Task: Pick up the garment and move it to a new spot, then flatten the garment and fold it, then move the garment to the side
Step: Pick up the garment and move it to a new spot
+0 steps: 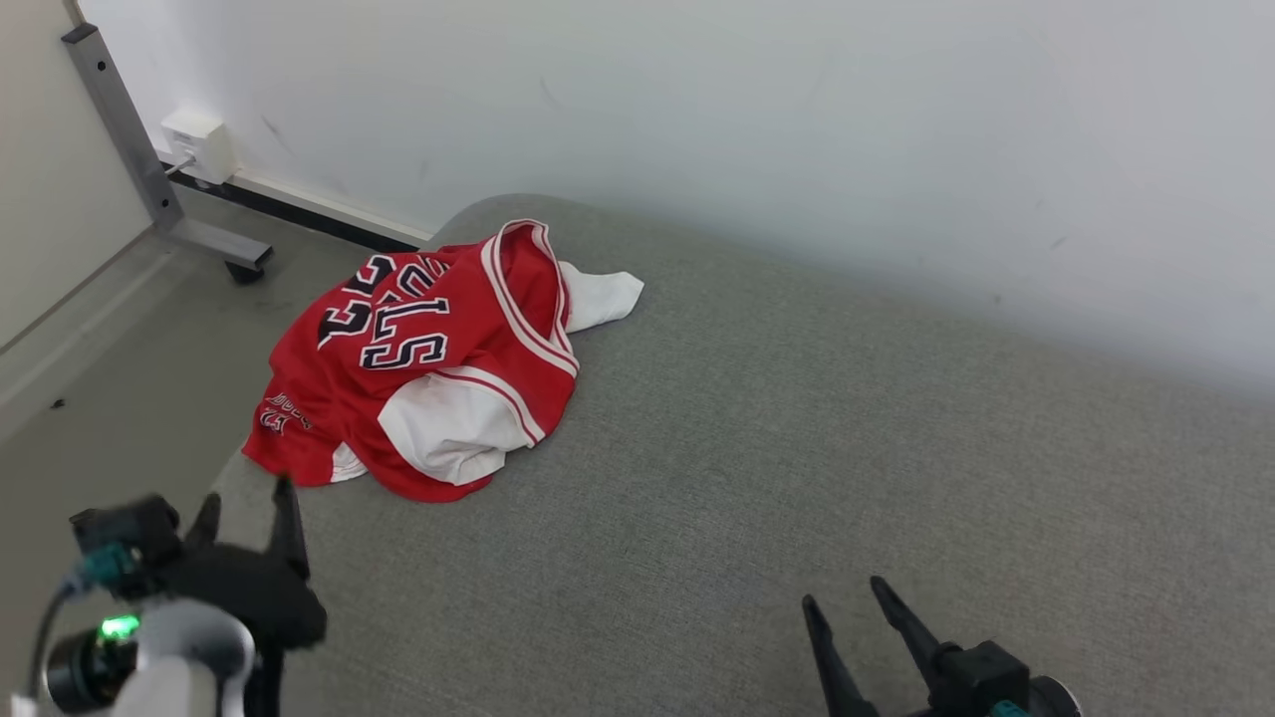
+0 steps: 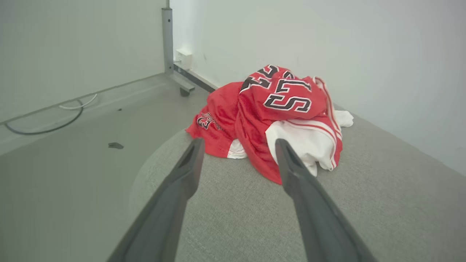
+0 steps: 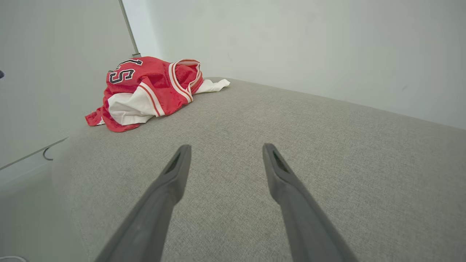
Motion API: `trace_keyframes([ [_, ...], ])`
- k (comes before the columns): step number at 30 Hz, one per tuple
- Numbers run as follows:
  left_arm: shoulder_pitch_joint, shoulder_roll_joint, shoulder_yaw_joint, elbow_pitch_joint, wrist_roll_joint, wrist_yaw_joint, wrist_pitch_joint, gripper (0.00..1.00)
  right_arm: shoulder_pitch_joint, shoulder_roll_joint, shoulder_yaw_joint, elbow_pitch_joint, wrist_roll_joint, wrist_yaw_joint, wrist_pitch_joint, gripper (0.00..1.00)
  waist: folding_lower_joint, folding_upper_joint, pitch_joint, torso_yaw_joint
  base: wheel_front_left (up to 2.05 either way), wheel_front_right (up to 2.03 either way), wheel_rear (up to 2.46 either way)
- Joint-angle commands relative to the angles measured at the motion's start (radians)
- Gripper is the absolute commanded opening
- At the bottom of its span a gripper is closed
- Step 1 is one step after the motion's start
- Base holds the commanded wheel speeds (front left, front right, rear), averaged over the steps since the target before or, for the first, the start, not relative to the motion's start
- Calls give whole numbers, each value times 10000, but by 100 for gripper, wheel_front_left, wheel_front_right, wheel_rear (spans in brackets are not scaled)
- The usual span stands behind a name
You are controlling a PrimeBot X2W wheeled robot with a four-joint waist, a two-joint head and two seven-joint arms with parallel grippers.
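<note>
The garment [image 1: 438,358] is a red and white basketball jersey with dark lettering, lying crumpled near the far left corner of a grey upholstered surface [image 1: 797,478]. It hangs a little over that surface's left edge. My left gripper [image 1: 247,498] hovers open just short of the heap's near side, nothing between its fingers; in the left wrist view the garment [image 2: 280,116] lies right beyond the left gripper [image 2: 238,143]. My right gripper [image 1: 845,591] stands open over bare fabric at the lower right, far from the garment [image 3: 149,91], with the right gripper [image 3: 225,147] empty.
A white wall [image 1: 797,119] runs along the surface's far side. On the floor to the left stand a grey metal leg with a foot [image 1: 164,189], a white wall box [image 1: 199,144] and a loose cable [image 2: 43,125]. A dark scrap [image 2: 115,145] lies on the floor.
</note>
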Motion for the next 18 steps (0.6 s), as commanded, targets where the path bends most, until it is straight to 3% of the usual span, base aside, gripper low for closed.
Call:
trace_keyframes([
  [1,-333,81,111,196,-198,-43,191,100,13,-11,98,-67,-164,31,3,100,0,-1,214,-300,0,0,0],
  [6,-1824,373,698,1148,-1170,-193,1334,100,-331,-20,540,-458,-577,30,293,100,0,-1,1100,-1298,0,0,0],
  [18,-4268,2014,1982,1641,-2976,-317,4304,100,-1225,-20,967,-1747,-1424,22,926,100,0,-1,3855,-3229,0,0,0],
])
